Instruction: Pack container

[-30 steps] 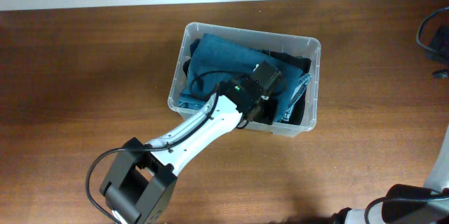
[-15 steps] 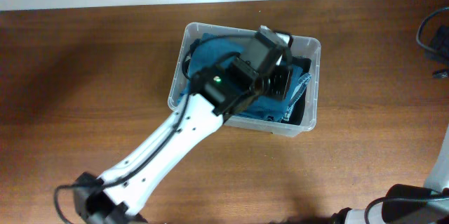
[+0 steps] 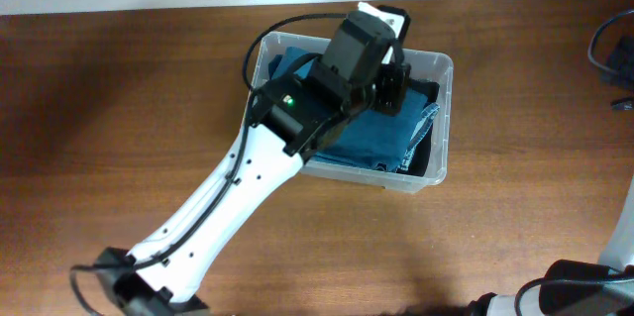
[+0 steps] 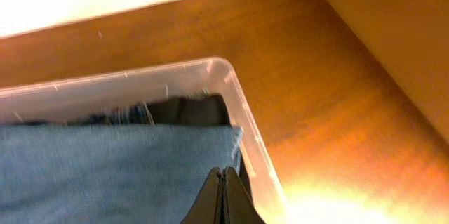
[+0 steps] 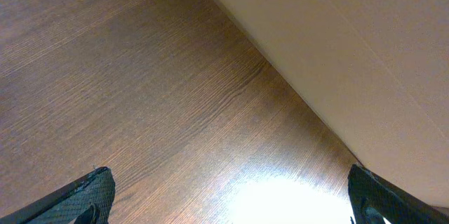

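The container (image 3: 446, 118) sits on the table (image 3: 109, 108) a little toward the far side and just right of the middle, open side up. Its long axis runs across the overhead view from left to right, with the right end tipped slightly toward the near edge, and the short walls face left and right. Folded denim (image 3: 371, 138) fills most of it, lying along the same axis, and a dark cloth (image 3: 421, 160) shows beneath it at the right end. The left arm (image 3: 248, 197) reaches diagonally from the near left corner and covers the container's middle and far rim. The left gripper (image 4: 223, 176) is above the denim's right edge, close to the short right wall, with its fingers pressed tight together and nothing between them. The right gripper (image 5: 228, 196) is well apart from the container over bare wood, its fingers (image 5: 95, 192) spread wide and empty.
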Available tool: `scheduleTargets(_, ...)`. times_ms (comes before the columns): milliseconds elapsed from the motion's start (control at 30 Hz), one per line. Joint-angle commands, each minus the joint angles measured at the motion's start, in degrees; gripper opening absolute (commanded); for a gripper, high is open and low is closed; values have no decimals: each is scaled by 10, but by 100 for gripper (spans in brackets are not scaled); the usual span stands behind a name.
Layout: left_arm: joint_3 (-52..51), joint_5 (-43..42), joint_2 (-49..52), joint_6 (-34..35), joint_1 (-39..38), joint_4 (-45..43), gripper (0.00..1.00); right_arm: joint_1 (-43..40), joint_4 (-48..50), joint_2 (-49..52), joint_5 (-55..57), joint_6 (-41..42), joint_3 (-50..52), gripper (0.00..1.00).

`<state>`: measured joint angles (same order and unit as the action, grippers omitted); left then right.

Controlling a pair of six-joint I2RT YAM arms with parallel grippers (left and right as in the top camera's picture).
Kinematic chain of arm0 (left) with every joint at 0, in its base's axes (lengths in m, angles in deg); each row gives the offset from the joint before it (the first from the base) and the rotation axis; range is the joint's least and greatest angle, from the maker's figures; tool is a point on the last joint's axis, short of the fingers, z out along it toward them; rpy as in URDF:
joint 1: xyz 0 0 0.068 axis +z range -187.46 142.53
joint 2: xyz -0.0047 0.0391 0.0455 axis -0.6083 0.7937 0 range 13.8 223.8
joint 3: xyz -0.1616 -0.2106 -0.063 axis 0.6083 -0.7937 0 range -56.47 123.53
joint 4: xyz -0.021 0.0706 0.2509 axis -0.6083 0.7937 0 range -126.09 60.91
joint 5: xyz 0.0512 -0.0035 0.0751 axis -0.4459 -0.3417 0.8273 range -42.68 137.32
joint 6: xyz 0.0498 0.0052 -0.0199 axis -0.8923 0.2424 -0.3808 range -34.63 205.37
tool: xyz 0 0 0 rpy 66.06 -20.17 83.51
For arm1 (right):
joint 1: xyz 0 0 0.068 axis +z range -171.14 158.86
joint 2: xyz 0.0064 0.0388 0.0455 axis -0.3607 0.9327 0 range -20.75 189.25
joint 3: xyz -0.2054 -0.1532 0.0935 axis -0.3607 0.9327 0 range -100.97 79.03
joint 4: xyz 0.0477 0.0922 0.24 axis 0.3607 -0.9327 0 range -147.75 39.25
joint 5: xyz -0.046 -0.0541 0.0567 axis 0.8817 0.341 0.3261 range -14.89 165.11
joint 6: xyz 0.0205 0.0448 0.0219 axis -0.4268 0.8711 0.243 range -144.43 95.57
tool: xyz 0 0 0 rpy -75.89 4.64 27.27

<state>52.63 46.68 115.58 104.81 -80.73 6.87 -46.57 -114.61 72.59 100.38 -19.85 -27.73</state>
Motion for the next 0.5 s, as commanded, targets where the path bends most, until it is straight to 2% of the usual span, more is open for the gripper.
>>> scheduleTargets(0,6,24,51,-24,1,-15,1,-1,2,0,7,8,-3,99)
scheduleTargets(200,6,26,144,-24,3,-32,1,-1,2,0,7,8,-3,98)
scheduleTargets(467,6,26,302,-24,6,-13,1,-1,2,0,7,8,-3,98)
